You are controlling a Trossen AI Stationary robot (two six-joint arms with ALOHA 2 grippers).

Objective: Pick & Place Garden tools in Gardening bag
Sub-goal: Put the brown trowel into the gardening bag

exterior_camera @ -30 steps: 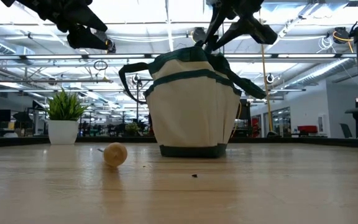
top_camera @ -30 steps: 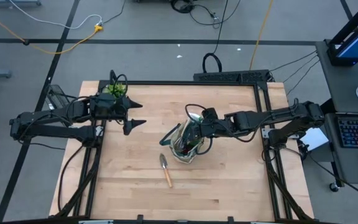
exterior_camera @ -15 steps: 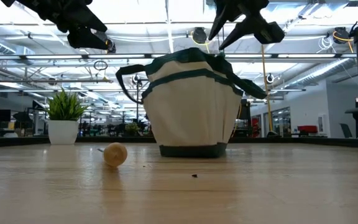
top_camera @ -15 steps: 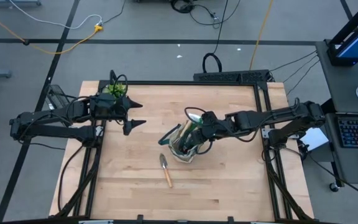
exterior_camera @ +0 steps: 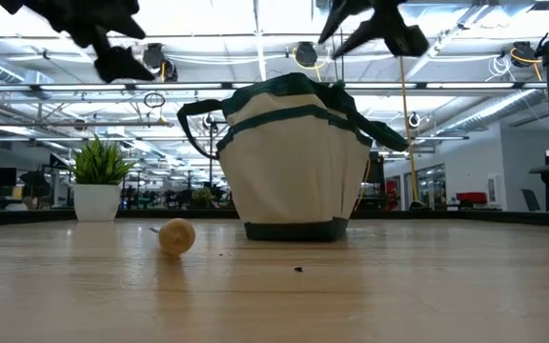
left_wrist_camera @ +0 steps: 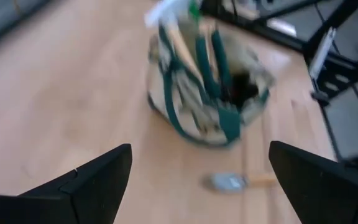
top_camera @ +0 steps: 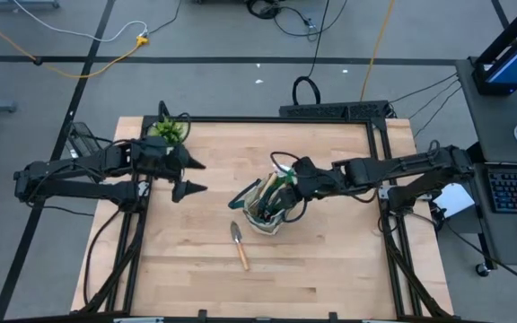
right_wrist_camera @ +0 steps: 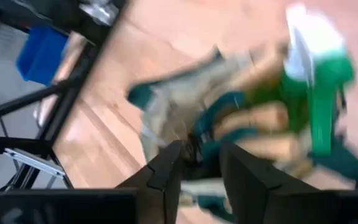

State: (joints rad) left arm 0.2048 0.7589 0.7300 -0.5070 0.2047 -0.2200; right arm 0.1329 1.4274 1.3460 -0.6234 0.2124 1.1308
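The beige gardening bag [top_camera: 266,213] with green trim stands upright on its base mid-table [exterior_camera: 294,162]. Wooden tool handles [left_wrist_camera: 180,45] and a green spray bottle [right_wrist_camera: 319,87] with a white top stick out of its mouth. A wooden-handled trowel [top_camera: 239,244] lies flat on the table just nearer than the bag; its handle end faces the low view [exterior_camera: 176,236]. My right gripper [top_camera: 283,185] hovers open just above the bag's mouth [exterior_camera: 370,27], empty. My left gripper [top_camera: 192,177] is open and empty in the air left of the bag, pointing toward it [left_wrist_camera: 200,148].
A small potted plant [top_camera: 169,130] in a white pot stands at the table's far left corner [exterior_camera: 98,186]. Bare wooden tabletop [top_camera: 330,269] lies near and right of the bag. A dark frame edges the table [top_camera: 396,147].
My right gripper has risen only slightly, still at the bag's mouth, fingers apart. The bag has settled slightly. My left gripper has moved a little toward the near edge and tipped, staying open.
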